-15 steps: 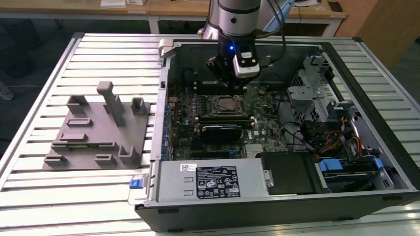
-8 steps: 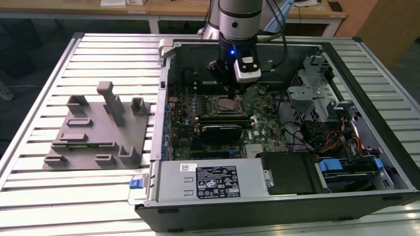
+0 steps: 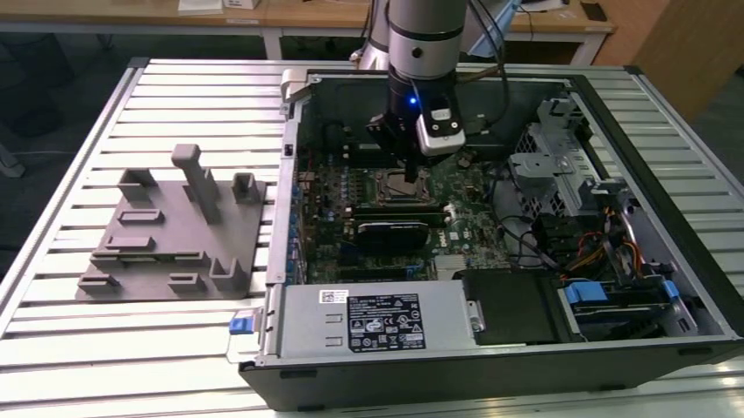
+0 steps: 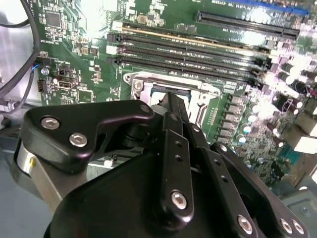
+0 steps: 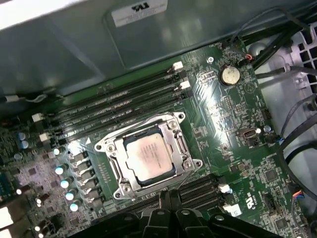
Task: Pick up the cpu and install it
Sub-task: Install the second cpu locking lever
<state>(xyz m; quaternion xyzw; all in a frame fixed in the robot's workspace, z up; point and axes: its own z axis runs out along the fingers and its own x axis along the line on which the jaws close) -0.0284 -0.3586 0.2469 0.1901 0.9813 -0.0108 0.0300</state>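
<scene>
Inside the open computer case (image 3: 605, 113), on the slatted metal table (image 3: 70, 322): one green motherboard (image 5: 223, 119) carrying a square metal socket frame (image 5: 184, 148). The cpu (image 5: 150, 157), silvery-grey on top, lies flat within that frame, seated in the socket, with no finger touching it. Beside the frame run long black memory slots (image 5: 119, 99), and a round coin battery (image 5: 230, 75) sits near them in the first wrist view.

The gripper (image 3: 409, 171) hangs from the arm (image 3: 424, 35) directly above the socket area in the exterior view. In the second wrist view the black fingers (image 4: 174, 148) lie close together, tips nearly meeting, with nothing between them; their ends stand just over the frame's edge.

Towards the exterior view's left, well apart from the case, a grey plastic fixture (image 3: 174, 235) with upright blocks rests on the table. A silver power supply (image 3: 372, 318) fills the near end of the case, with a drive cage (image 3: 558, 161) towards the exterior view's right.
</scene>
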